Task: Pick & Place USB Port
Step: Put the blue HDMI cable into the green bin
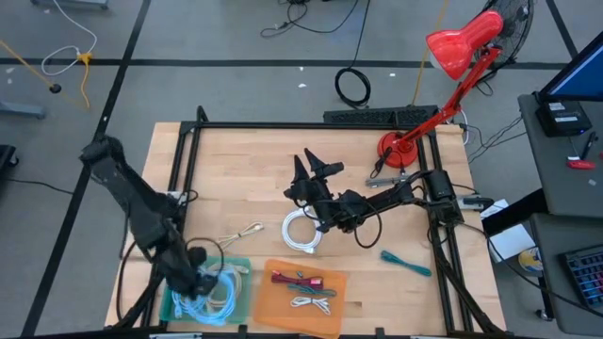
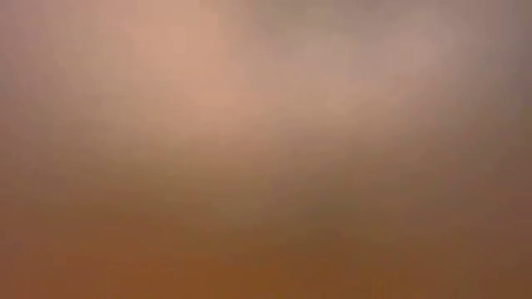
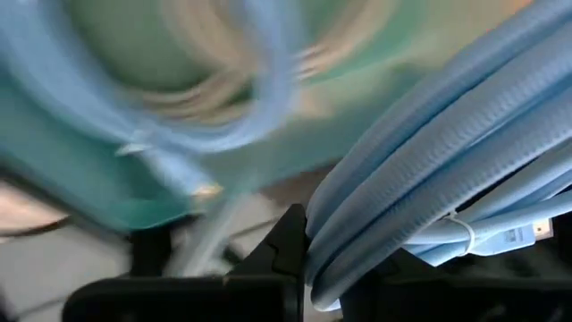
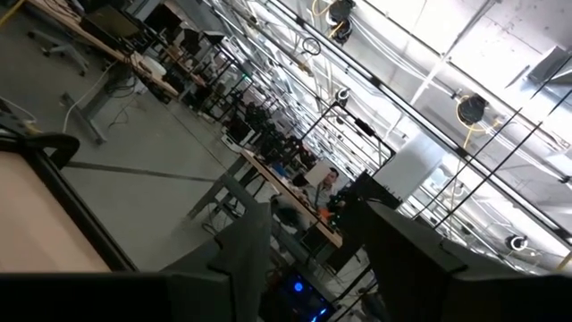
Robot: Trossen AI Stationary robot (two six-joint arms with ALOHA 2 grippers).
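My left gripper (image 1: 200, 280) is at the table's near left, over a green tray (image 1: 170, 306) that holds light blue cable (image 1: 215, 299). It is shut on a bundle of light blue cable (image 3: 429, 161). An orange tray (image 1: 330, 301) beside the green one holds a red oblong piece (image 1: 297, 279) and a small white cable (image 1: 311, 303). A white cable coil (image 1: 301, 233) lies on the wood at mid-table. My right gripper (image 1: 316, 169) stands above mid-table, open and pointing upward, with nothing between its fingers (image 4: 250, 241). My left gripper pinches the bundle of light blue cable between its two fingers, several strands together (image 3: 357, 224). The fingers lie across the strands. A white tie (image 3: 460, 234) binds the bundle just past the fingers. Whether it is lifted clear of the tray does not show.
A beige cable (image 1: 240, 233) lies beside the green tray and a teal cable (image 1: 405, 262) at the near right. A red desk lamp (image 1: 452, 56) stands at the far right corner. A black frame rail (image 1: 283, 125) borders the table. The low view shows only blur.
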